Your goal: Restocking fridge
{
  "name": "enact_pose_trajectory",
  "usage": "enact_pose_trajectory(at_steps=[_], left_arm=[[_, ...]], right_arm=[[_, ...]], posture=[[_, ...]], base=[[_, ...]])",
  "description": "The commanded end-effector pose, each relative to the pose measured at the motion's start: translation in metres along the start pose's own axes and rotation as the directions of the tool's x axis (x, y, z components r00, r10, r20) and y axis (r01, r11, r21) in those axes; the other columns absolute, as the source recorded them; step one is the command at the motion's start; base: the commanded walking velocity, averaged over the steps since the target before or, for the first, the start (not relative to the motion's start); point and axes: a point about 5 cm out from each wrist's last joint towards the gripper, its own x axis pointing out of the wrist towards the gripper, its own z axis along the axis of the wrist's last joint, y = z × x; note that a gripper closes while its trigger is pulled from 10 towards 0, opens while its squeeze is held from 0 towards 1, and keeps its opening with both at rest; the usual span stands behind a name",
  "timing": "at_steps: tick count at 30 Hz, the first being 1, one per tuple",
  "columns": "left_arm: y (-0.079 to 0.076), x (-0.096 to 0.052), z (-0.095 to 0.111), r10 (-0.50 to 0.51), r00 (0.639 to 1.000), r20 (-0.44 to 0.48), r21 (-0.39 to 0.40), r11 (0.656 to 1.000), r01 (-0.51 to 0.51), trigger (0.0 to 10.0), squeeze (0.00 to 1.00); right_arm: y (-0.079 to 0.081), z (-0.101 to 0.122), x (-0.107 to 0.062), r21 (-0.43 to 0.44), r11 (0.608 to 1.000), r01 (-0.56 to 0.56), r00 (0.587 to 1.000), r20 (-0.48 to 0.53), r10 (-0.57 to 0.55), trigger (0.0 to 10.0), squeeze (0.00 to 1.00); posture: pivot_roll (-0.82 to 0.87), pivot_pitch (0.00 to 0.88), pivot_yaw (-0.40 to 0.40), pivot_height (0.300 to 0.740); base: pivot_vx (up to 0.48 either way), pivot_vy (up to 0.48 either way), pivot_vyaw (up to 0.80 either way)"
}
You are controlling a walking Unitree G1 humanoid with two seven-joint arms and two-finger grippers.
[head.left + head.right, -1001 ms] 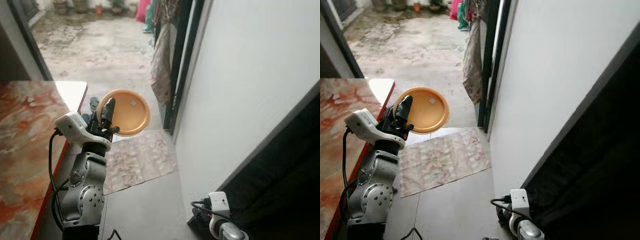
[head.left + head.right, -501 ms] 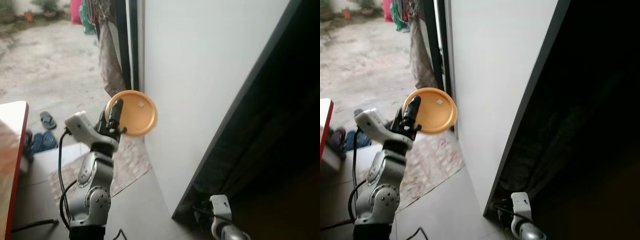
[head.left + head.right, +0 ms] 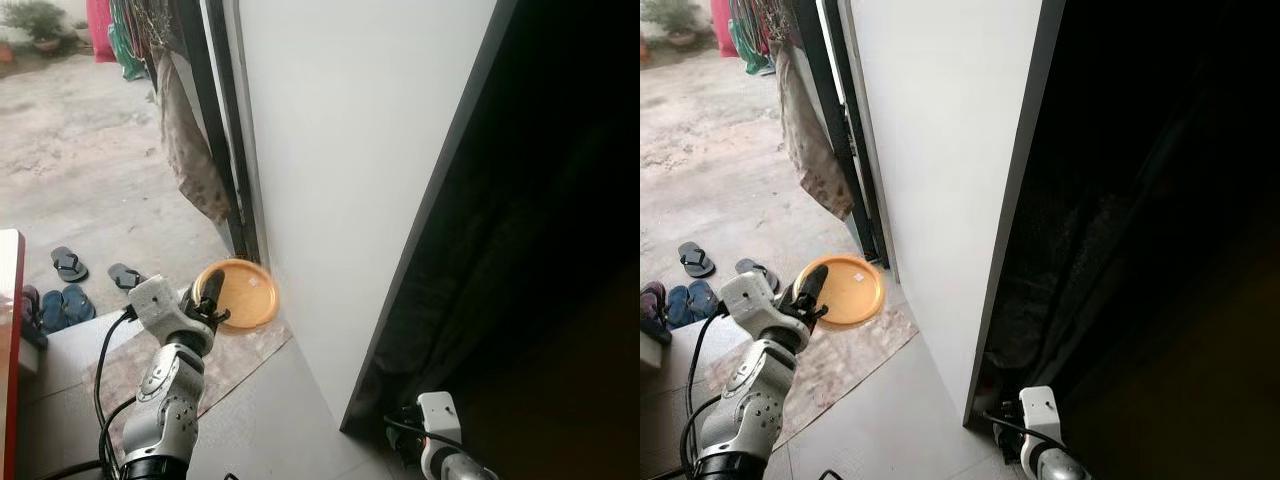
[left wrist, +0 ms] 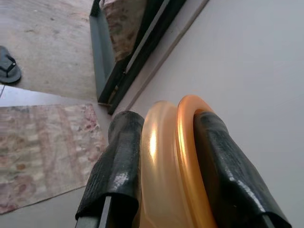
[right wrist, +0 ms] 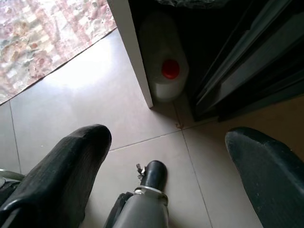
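Here the left gripper (image 3: pixel 207 297), at the near left, pinches the rim of an orange plate (image 3: pixel 240 293) held on edge, its face toward the robot, beside the white wall (image 3: pixel 340 150); the right gripper (image 5: pixel 166 175) hangs wide apart, empty.

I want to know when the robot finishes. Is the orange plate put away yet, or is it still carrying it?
Not put away yet. Done: the left gripper has picked up the orange plate, its fingers shut on the rim. In hand: it holds the plate upright beside the white panel. The right gripper hangs open and low over the floor tiles. Left: getting the plate into the fridge.
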Motion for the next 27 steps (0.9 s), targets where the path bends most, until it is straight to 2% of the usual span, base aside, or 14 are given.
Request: enact_pose_trajectory(at_steps=[1,2,3,4,5,10,13,16,18,20,21,23,26,27], left_arm=[[0.011,0.000,-0.011,0.036,0.998,-0.050,-0.004,0.999,-0.036,10.0,0.00],[0.011,0.000,-0.011,0.036,0.998,-0.050,-0.004,0.999,-0.036,10.0,0.00],[0.024,0.000,-0.022,0.069,0.993,-0.098,-0.003,0.998,-0.070,10.0,0.00],[0.024,0.000,-0.022,0.069,0.993,-0.098,-0.003,0.998,-0.070,10.0,0.00],[0.033,0.000,-0.032,0.092,0.985,-0.146,0.007,0.996,-0.092,10.0,0.00],[0.043,-0.001,-0.046,0.118,0.969,-0.217,0.037,0.993,-0.112,10.0,0.00],[0.061,-0.009,-0.060,0.180,0.937,-0.300,0.087,0.983,-0.161,10.0,0.00],[0.070,-0.015,-0.067,0.216,0.917,-0.334,0.095,0.976,-0.196,10.0,0.00],[0.087,-0.032,-0.084,0.307,0.864,-0.399,0.059,0.949,-0.310,10.0,0.00],[0.093,-0.039,-0.090,0.346,0.839,-0.420,0.052,0.932,-0.358,10.0,0.00],[0.097,-0.045,-0.094,0.374,0.824,-0.425,0.014,0.913,-0.407,10.0,0.00],[0.098,-0.046,-0.096,0.382,0.821,-0.425,-0.004,0.906,-0.424,10.0,0.00],[0.102,-0.052,-0.099,0.427,0.798,-0.425,-0.081,0.860,-0.504,10.0,0.00],[0.102,-0.052,-0.101,0.428,0.796,-0.428,-0.084,0.858,-0.506,10.0,0.00]], right_arm=[[-0.002,-0.007,-0.002,0.008,1.000,0.006,1.000,-0.023,-0.006,10.0,0.00],[-0.002,-0.007,-0.002,0.008,1.000,0.006,1.000,-0.023,-0.006,10.0,0.00],[-0.003,-0.010,-0.003,0.007,1.000,0.009,0.999,-0.034,-0.008,10.0,0.00],[-0.003,-0.010,-0.003,0.007,1.000,0.009,0.999,-0.034,-0.008,10.0,0.00],[-0.003,-0.013,-0.003,0.008,1.000,0.011,0.999,-0.043,-0.011,10.0,0.00],[-0.003,-0.016,-0.004,0.012,1.000,0.018,0.998,-0.055,-0.018,10.0,0.00],[-0.004,-0.020,-0.005,0.013,1.000,0.024,0.998,-0.066,-0.023,10.0,0.00],[-0.006,-0.022,-0.006,0.015,0.999,0.031,0.997,-0.074,-0.030,10.0,0.00],[-0.010,-0.024,-0.007,0.020,0.999,0.040,0.996,-0.082,-0.038,10.0,0.00],[-0.011,-0.026,-0.008,0.020,0.999,0.042,0.996,-0.085,-0.041,10.0,0.00],[-0.011,-0.027,-0.008,0.021,0.999,0.046,0.995,-0.091,-0.044,10.0,0.00],[-0.012,-0.028,-0.009,0.022,0.999,0.047,0.995,-0.093,-0.045,10.0,0.00],[-0.015,-0.033,-0.011,0.020,0.998,0.055,0.992,-0.117,-0.053,10.0,0.00],[-0.015,-0.035,-0.011,0.018,0.998,0.057,0.991,-0.123,-0.054,10.0,0.00]], posture=[[0.04,0.077,0.000,0.740],[0.04,0.077,0.000,0.740],[0.04,0.074,-0.001,0.740],[0.04,0.074,-0.001,0.740],[0.04,0.072,0.001,0.740],[0.04,0.073,0.003,0.740],[0.04,0.076,0.000,0.740],[0.04,0.079,-0.001,0.740],[0.05,0.080,-0.001,0.740],[0.04,0.080,-0.002,0.740],[0.03,0.082,-0.003,0.740],[0.03,0.082,-0.003,0.740],[0.04,0.086,-0.006,0.740],[0.04,0.086,-0.006,0.740]], base=[[0.000,0.000,0.00],[0.000,0.000,0.00],[0.000,0.000,0.00],[0.000,0.000,0.00],[0.000,0.000,0.00],[0.000,0.000,0.00],[0.000,0.000,0.00],[0.000,0.000,0.00],[0.000,0.000,0.00],[0.000,0.000,0.00],[0.000,0.000,0.00],[0.000,0.000,0.00],[0.000,0.000,0.00],[0.000,0.000,0.00]])
